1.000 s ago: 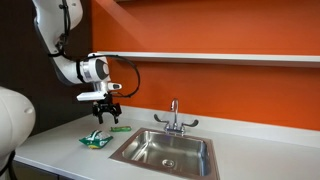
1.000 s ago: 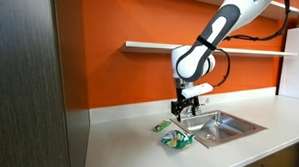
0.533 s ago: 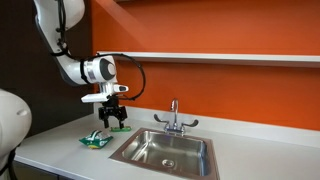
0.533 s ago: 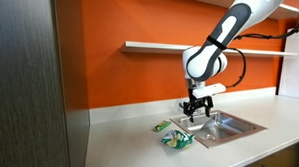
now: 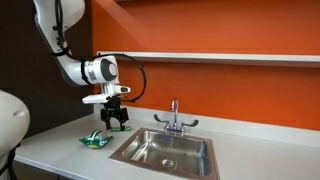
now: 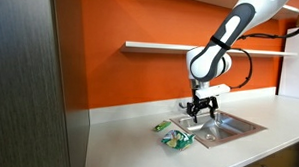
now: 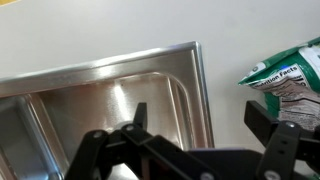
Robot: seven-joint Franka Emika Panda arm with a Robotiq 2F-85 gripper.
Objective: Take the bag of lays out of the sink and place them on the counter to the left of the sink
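Note:
The green and white bag of Lays (image 5: 96, 140) lies on the white counter left of the steel sink (image 5: 166, 153). It also shows in an exterior view (image 6: 176, 140) and at the right edge of the wrist view (image 7: 287, 78). My gripper (image 5: 116, 124) hangs open and empty above the counter by the sink's left rim, just right of the bag. In an exterior view (image 6: 198, 112) it is above the sink edge. In the wrist view the open jaws (image 7: 205, 125) straddle the sink rim (image 7: 200, 90).
A second small green packet (image 6: 162, 126) lies on the counter behind the bag. A faucet (image 5: 173, 117) stands behind the sink. An orange wall with a white shelf (image 5: 220, 57) runs behind. A dark panel (image 6: 30, 79) stands at the counter's end.
My gripper has moved away from the bag toward the sink. The bag stays on the counter.

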